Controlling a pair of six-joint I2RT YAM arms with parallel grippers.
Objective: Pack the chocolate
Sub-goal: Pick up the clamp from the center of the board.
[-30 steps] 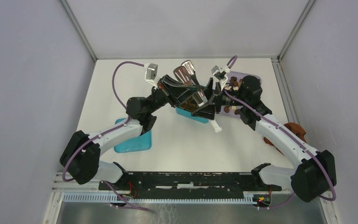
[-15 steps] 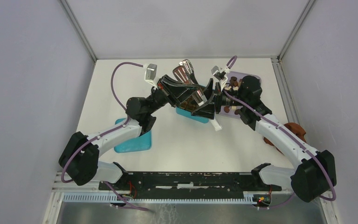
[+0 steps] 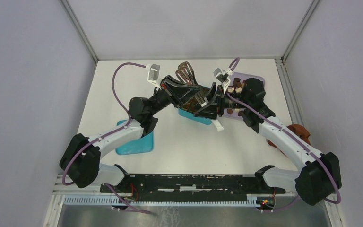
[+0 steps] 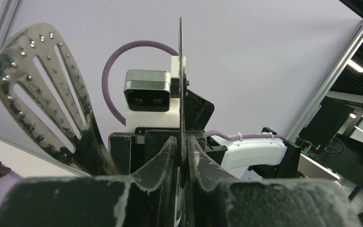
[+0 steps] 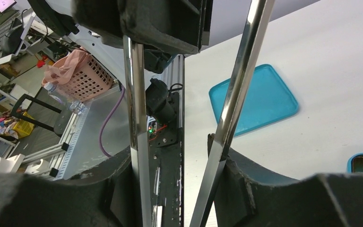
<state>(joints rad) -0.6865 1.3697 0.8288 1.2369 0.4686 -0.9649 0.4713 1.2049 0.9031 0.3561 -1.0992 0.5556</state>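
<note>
Table [image 3: 179, 151] from above. Centre: box [image 3: 191, 117], directly below the tongs [image 3: 185, 72], whose heads point toward the far edge. Left of the box and nearer: lid [image 3: 137, 145], flat (partly under the left arm). Far right: tray [image 3: 256, 78] bearing chocolate [image 3: 237, 84]. Right edge, nearer: cloth [image 3: 298, 130].

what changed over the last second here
The right gripper closed in around both arms of the metal tongs, whose slotted heads tipped slightly and lost their glare. The left gripper still pinches one tong arm. The teal box, teal lid, purple tray and the chocolate on it stayed put.
</note>
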